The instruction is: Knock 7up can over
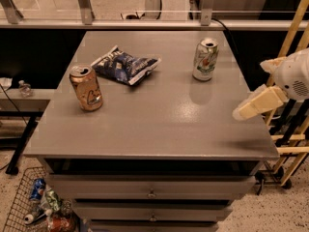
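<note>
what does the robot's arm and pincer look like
The pincer is a pale cream, blocky, elongated piece at the right edge of the grey table. Behind it the arm is a rounded white housing with a small patch of dotted vent holes. No cables or markings show on it.
</note>
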`<state>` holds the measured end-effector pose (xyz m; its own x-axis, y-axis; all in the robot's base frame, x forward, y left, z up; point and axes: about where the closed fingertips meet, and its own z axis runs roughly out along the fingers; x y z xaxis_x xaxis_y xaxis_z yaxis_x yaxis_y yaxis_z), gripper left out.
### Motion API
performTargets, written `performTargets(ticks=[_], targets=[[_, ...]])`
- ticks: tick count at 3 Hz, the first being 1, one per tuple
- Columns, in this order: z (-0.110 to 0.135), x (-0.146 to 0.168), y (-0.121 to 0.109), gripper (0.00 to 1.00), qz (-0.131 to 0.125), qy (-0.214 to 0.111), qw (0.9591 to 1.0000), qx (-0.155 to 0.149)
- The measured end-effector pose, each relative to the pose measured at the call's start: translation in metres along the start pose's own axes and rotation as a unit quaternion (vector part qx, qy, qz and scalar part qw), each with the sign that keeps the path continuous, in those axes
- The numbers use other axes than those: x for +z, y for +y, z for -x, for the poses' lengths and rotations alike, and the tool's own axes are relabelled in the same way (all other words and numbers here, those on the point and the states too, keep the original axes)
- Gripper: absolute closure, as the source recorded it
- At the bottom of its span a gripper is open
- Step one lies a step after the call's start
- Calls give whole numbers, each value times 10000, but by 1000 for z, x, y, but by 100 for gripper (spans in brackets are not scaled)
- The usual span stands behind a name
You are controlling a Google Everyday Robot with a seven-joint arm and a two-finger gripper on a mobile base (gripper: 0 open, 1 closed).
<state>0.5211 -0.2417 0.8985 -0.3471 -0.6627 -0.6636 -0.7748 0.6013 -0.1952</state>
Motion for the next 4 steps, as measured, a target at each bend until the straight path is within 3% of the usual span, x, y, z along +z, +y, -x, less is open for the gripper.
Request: performTargets(ticks=[1,2,4], targets=[[3,13,-1,0,60,-94,9999,-19],[14,36,-31,0,-183,-425,9989,52],[34,72,-73,0,-595,-970,9929,344]])
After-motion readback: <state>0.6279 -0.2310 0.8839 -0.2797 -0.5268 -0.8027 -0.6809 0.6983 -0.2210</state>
